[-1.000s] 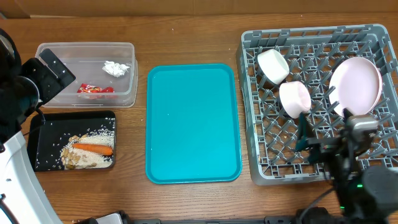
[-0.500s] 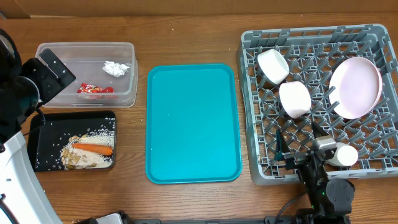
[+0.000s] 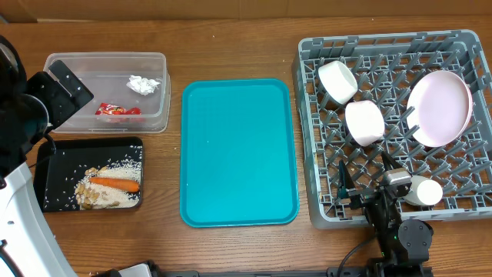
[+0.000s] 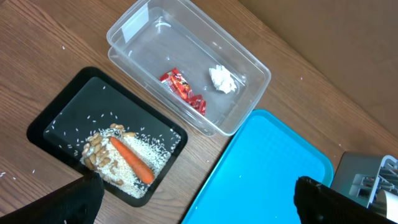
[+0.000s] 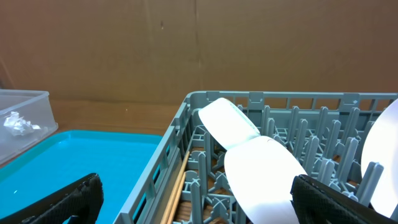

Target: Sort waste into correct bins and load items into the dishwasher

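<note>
Nearest us, the right gripper (image 3: pixel 366 183) hangs over the near edge of the rack (image 3: pixel 307 138), its fingers spread wide with nothing between them. The cup (image 3: pixel 427 191) lies among the pegs just to its right. From the right wrist we see chopsticks (image 5: pixel 177 186) lying low along the inside of the rack's left wall. Across the surface (image 3: pixel 238 46), at the near left, the black tray (image 3: pixel 52 158) holds the carrot (image 3: pixel 115 185). It rests on a heap of rice (image 3: pixel 127 165), with brownish scraps (image 3: pixel 91 197) touching its left end and loose grains scattered over the tray floor. Between this side and the rack lies the teal tray (image 3: pixel 238 154), apart from both. The left gripper (image 4: pixel 199 205) is held above the left side, fingers far apart and holding nothing; from overhead, its arm covers the left end of the bin behind. Farther back in the rack, two bowls (image 3: pixel 365 121) lean on the pegs close together at the left, and the plate (image 3: pixel 440 108) stands tilted at the right. Farthest on the left, just behind the black tray, the tub (image 3: pixel 160 119) contains the red wrapper (image 3: pixel 118 111) and, apart from it toward the far right corner, the tissue (image 3: pixel 143 84). The wrapper's print is too small for us to read.
</note>
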